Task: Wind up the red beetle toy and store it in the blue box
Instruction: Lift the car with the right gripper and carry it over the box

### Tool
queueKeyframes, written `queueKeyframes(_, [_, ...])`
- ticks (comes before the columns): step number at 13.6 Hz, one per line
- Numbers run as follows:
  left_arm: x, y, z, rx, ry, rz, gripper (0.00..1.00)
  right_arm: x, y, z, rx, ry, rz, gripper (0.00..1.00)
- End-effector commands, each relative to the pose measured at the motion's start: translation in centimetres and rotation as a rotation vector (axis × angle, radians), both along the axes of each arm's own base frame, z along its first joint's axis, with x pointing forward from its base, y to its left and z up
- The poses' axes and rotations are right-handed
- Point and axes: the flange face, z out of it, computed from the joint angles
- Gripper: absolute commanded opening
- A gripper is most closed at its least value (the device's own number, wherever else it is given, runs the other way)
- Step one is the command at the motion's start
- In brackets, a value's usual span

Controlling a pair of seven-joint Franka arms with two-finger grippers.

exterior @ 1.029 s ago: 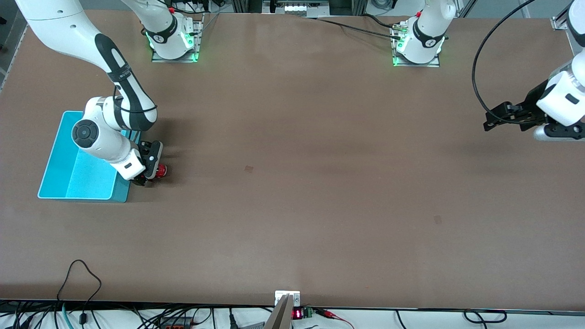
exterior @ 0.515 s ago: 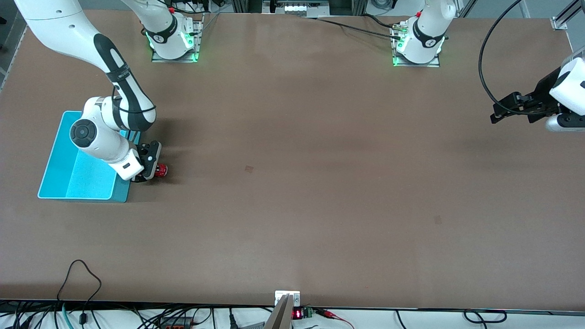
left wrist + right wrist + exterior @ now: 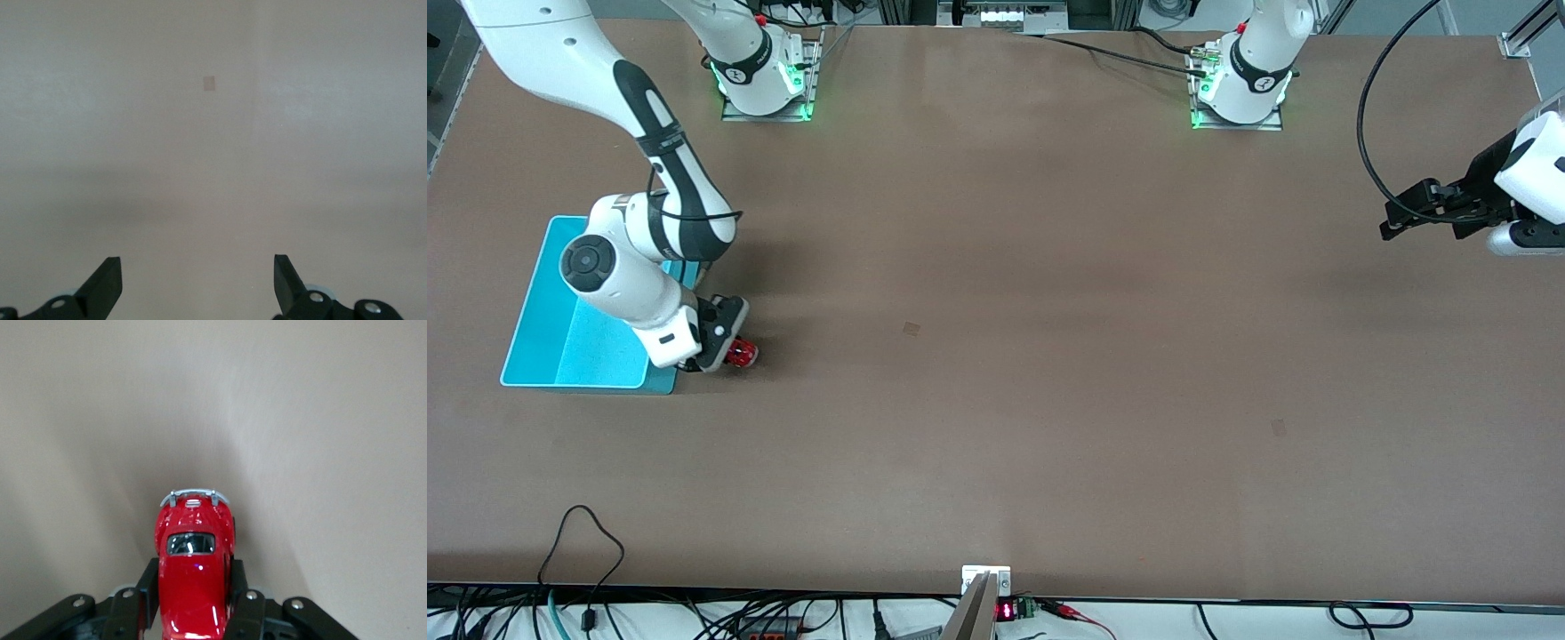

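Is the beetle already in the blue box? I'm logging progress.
No, the red beetle toy is held above the table beside the blue box, clamped in the right gripper.

One tiny glossy red beetle-shaped toy car (image 3: 741, 353). One light blue rectangular plastic bin (image 3: 543, 331) with tall walls. Two white robot arms, each with one black two-finger pincer: right pincer (image 3: 725, 349), left pincer (image 3: 1394, 224). One brown surface (image 3: 1049, 356).
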Motion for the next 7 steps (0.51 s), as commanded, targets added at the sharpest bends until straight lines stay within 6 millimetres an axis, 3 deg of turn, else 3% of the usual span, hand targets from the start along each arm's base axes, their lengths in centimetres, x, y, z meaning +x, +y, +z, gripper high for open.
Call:
queueKeyframes(1, [-0.3, 0.0, 0.8, 0.017, -0.002, 0.004, 1.00, 1.0, 1.9, 4.0, 0.003, 0.053, -0.197, 0.00])
queueKeyframes(3, [-0.2, 0.0, 0.9, 0.017, -0.005, 0.004, 1.00, 1.1, 0.2, 6.6, -0.014, 0.085, -0.293, 0.00])
queueKeyframes(7, [-0.2, -0.3, 1.0, 0.016, -0.016, 0.000, 1.00, 1.3, -10.8, 10.2, -0.053, 0.103, -0.567, 0.00])
